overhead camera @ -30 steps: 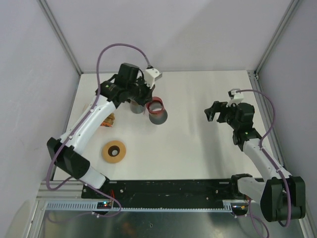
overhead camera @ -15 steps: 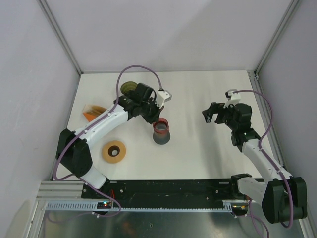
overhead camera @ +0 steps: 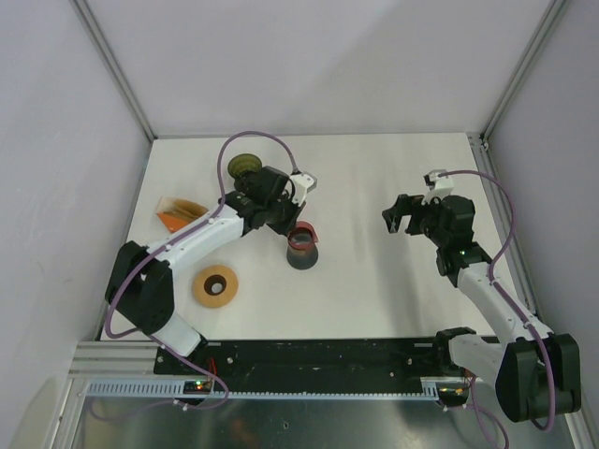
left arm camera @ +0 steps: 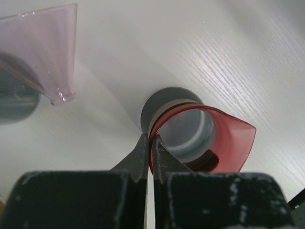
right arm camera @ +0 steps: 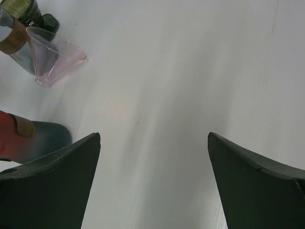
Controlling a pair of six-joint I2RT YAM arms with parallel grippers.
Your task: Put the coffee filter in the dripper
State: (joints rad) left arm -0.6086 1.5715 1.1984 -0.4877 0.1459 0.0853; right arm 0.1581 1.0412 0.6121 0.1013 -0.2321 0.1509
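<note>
Far left, near the table edge: an orange translucent wedge-shaped piece, lying flat. I can't tell what it is.

Nearer the arm bases, a tan ring-shaped roll lies flat, well apart from everything else.

Toward the back, a dark olive round object sits just beside the left arm's forearm.

In the left wrist view, a clear pinkish plastic funnel lies near the cup, not touching it, narrow end toward the camera.

The left gripper is clenched on the near rim of the red translucent flexible cone, which I take for the coffee filter. 1 finger is inside the rim and 1 outside, with no visible gap.

The red cone sits in the mouth of the grey cylindrical cup, about mid-table. 1 side of the rim is pulled out into a point. The cup is upright.

The right gripper is released, jaws spread wide with only bare table between them. It holds nothing, hovers well apart from the cup on the right half and points toward it.
</note>
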